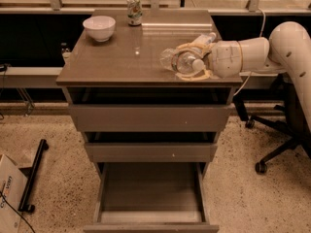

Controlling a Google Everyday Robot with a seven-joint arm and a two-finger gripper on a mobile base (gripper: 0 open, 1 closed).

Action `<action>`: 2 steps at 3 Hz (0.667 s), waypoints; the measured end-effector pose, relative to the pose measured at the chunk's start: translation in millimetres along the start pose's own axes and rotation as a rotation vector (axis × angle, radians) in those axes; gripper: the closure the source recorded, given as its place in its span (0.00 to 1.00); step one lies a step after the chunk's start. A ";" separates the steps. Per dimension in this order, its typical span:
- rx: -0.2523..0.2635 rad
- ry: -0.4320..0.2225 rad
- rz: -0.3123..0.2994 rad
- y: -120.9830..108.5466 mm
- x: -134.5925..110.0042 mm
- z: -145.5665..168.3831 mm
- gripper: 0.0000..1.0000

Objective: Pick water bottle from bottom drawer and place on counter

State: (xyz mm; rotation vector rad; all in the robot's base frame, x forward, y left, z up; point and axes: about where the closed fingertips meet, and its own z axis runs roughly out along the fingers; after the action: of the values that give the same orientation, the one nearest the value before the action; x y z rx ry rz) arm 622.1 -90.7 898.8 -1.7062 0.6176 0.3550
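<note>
My gripper (190,62) is over the right part of the counter (112,59), shut on the water bottle (173,59). The bottle is clear, lies on its side between the beige fingers (194,75), and is at or just above the counter top; I cannot tell whether it touches. The bottom drawer (150,193) is pulled out at the base of the cabinet and nothing shows in it. The two drawers above it stand slightly ajar.
A white bowl (99,27) and a printed can (134,8) stand at the back left of the counter. A white bottle (206,39) lies behind the gripper. An office chair (272,130) is at the right, a cardboard box (7,193) and a black bar (31,181) at the left.
</note>
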 end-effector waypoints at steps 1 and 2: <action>-0.003 -0.001 0.009 -10.7 17.7 15.1 1.00; 0.004 0.008 0.022 -24.9 39.0 33.4 1.00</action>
State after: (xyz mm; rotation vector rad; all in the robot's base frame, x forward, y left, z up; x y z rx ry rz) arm 671.4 -63.1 889.9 -1.6990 0.6427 0.3626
